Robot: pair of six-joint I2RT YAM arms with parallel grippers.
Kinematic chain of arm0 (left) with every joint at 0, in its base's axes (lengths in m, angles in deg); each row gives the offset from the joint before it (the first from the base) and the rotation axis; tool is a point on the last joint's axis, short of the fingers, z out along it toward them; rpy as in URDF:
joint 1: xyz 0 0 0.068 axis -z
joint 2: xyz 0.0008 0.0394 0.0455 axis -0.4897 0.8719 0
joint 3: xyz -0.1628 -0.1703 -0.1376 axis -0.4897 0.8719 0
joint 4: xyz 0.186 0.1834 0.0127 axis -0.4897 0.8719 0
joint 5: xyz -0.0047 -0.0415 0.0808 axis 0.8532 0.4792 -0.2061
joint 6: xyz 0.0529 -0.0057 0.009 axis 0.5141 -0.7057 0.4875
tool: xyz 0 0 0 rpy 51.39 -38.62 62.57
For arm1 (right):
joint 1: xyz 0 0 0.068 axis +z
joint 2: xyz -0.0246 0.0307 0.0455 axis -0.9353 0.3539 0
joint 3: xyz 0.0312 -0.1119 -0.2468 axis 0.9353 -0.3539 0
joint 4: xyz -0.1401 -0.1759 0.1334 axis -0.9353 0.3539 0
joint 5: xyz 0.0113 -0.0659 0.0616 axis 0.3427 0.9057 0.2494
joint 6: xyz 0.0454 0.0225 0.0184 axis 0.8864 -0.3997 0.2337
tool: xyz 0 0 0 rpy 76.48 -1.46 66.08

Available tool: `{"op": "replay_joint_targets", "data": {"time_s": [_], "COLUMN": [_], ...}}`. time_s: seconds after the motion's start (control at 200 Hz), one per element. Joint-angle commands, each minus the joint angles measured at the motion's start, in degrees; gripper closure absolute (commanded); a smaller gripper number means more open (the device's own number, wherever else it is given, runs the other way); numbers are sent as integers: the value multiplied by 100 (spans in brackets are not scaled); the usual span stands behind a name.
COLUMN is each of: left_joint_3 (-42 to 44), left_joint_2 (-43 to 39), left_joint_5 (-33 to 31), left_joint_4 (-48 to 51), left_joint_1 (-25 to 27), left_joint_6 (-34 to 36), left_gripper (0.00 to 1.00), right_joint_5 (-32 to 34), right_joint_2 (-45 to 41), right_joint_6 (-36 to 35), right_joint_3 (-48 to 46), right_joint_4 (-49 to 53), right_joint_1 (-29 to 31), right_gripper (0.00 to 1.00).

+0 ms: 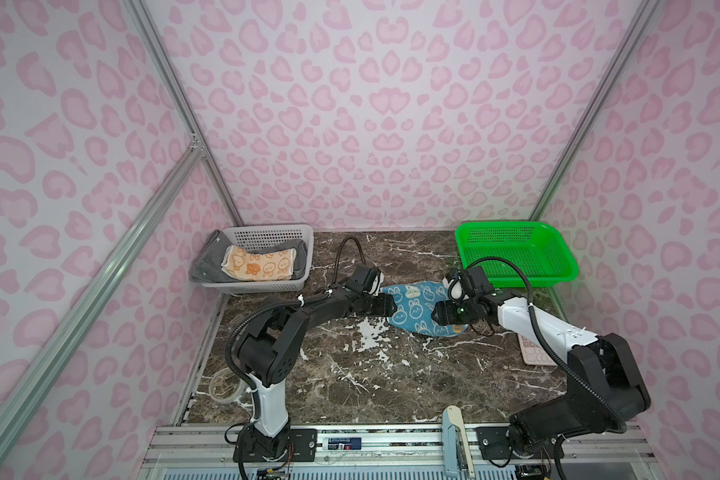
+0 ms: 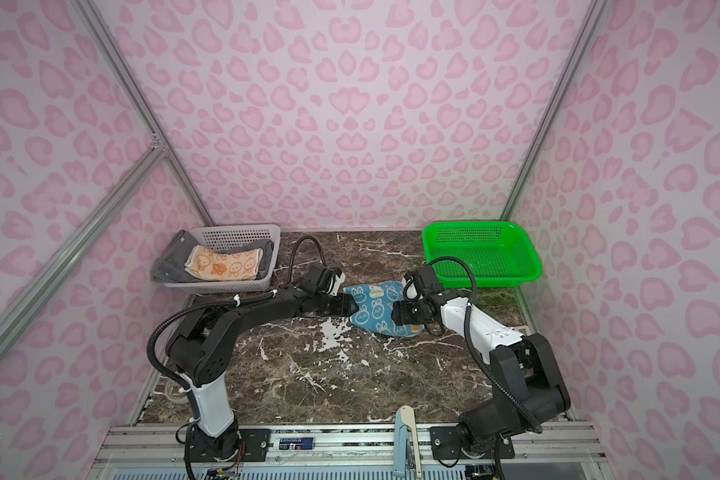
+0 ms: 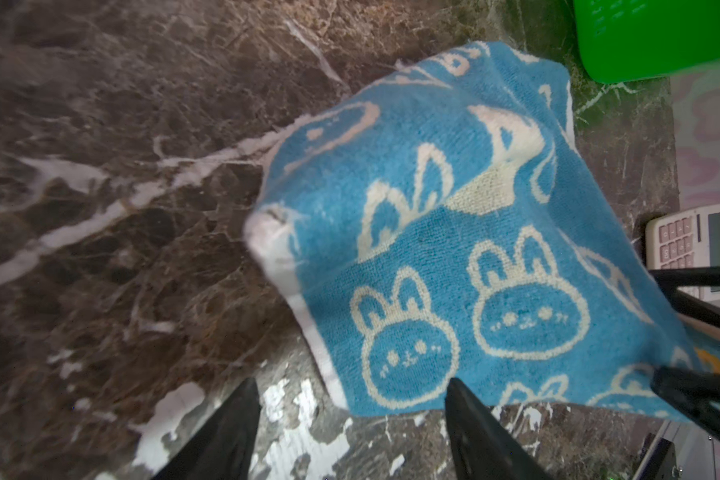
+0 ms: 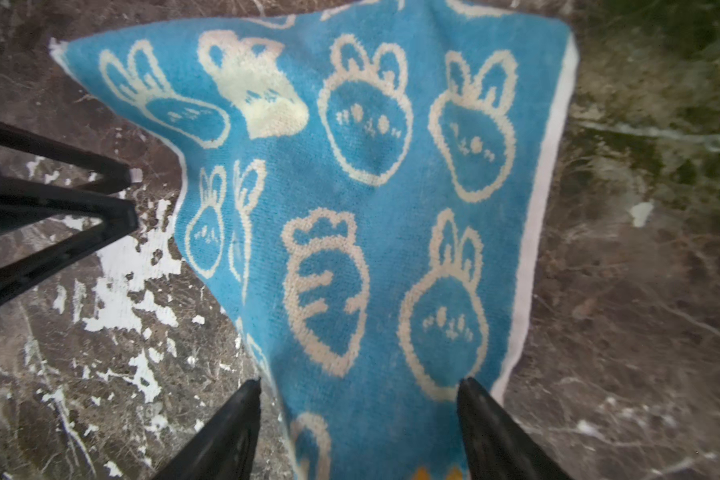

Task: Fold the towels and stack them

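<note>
Blue towel (image 1: 416, 307) in play, lying rumpled on the worktop toward its back edge, right of middle. Its white border (image 4: 545, 174) runs skew and one layer is flopped over another in the left wrist view. Nothing is holding it.

The left pincer (image 1: 387, 305) is at its left end, jaws wide apart with one tip over the corner. The right pincer (image 4: 360, 382) straddles the opposite end, also gaping, with no cloth pinched.

Looks like the fold is only half made. To do it well, each arm probably wants a corner at its own end, nipping both layers. Then draw the cloth taut so the border lines up before laying edge on edge. Grab a single layer and the shape will likely skew again.

Over at the back left corner, the white basket (image 1: 267, 230) already holds the grey towel (image 1: 204, 262) with the orange towel (image 1: 258, 264) on top. That is presumably where this one goes. The green basket (image 1: 504, 226) sits at the back right, and a pink calculator (image 3: 691, 245) lies by the right edge.

Writing? Cream rabbits and carrots on the blue, but no lettering clear enough to read, and the calculator keys are a blur.
</note>
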Motion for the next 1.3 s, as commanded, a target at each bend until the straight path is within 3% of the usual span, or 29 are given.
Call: {"op": "replay_joint_targets", "data": {"time_s": [0.0, 0.135, 0.31, 0.54, 0.675, 0.73, 0.855, 1.03, 1.235, 1.295], "left_joint_3": [-290, -527, -861, -1139, -984, -936, -599, -50, 114, 64], "left_joint_2": [365, 780, 1321, 1758, 1714, 1678, 1594, 930, 64, -109], "left_joint_5": [208, 171, -344, -988, -1196, -1257, -1364, -652, -186, -117], "left_joint_4": [-164, -75, 560, 1489, 1644, 1679, 1715, 816, 486, 465], "left_joint_1": [32, 43, 36, 4, -74, -110, -211, -249, -236, -195], "left_joint_6": [-222, -396, -516, -572, -609, -631, -670, -435, -251, -184], "left_gripper": [33, 43, 53, 63, 63, 67, 69, 67, 65, 53], "right_joint_5": [-681, -836, -1153, -922, -782, -689, -577, -776, -859, -890], "right_joint_2": [22, -44, -280, -1034, -1408, -1524, -1728, -1726, -1659, -1623], "right_joint_6": [149, 265, 389, 199, 82, 12, -86, 45, 201, 194], "right_joint_3": [-69, -169, -320, -333, -290, -255, -243, -416, -648, -668], "right_joint_4": [-421, -621, -840, -548, -262, -93, 100, -63, -374, -401], "right_joint_1": [-3, -1, -104, -330, -533, -595, -692, -689, -690, -696], "right_gripper": [24, 24, 24, 24, 23, 23, 22, 22, 22, 22]}}
